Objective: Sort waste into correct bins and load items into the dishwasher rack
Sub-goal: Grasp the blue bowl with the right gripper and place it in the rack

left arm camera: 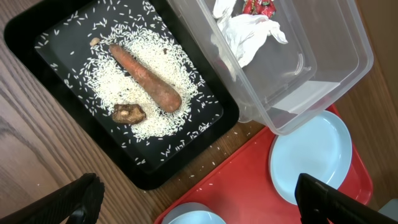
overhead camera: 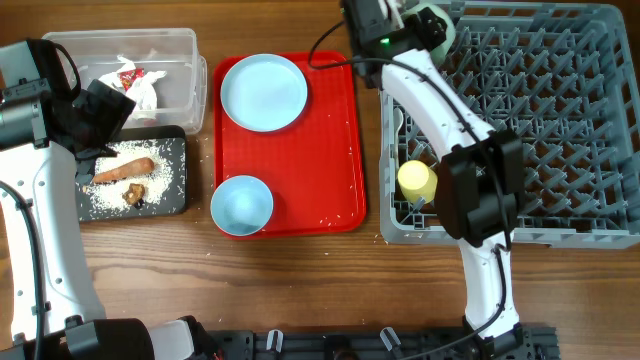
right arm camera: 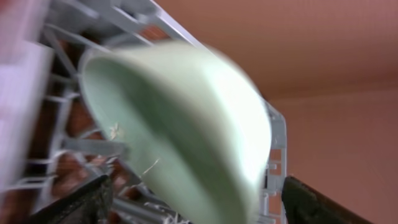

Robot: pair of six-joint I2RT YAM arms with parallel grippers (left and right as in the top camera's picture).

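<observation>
My right gripper [overhead camera: 415, 28] [right arm camera: 196, 202] is open at the far left corner of the grey dishwasher rack [overhead camera: 560, 120], its fingers on either side of the pale green bowl [overhead camera: 447, 30] [right arm camera: 180, 124], which stands tilted on edge among the pegs. The small yellow cup [overhead camera: 417, 182] lies in the rack's near left part. My left gripper [overhead camera: 100, 115] [left arm camera: 199, 208] is open and empty, high over the black tray [overhead camera: 175, 190] [left arm camera: 37, 43]. That tray holds the carrot [left arm camera: 146, 78], a brown lump [left arm camera: 129, 113] and rice. The clear tub [overhead camera: 185, 60] [left arm camera: 336, 81] holds the napkin [left arm camera: 249, 34] and red wrapper. The spoon is in the rack, along its left edge.
A red serving tray [overhead camera: 335, 150] [left arm camera: 249, 174] lies between the bins and the rack, with the pale blue plate [overhead camera: 263, 92] [left arm camera: 311, 155] at the back and the pale blue bowl [overhead camera: 242, 205] at the front left. Rice crumbs are scattered on it and on the wood.
</observation>
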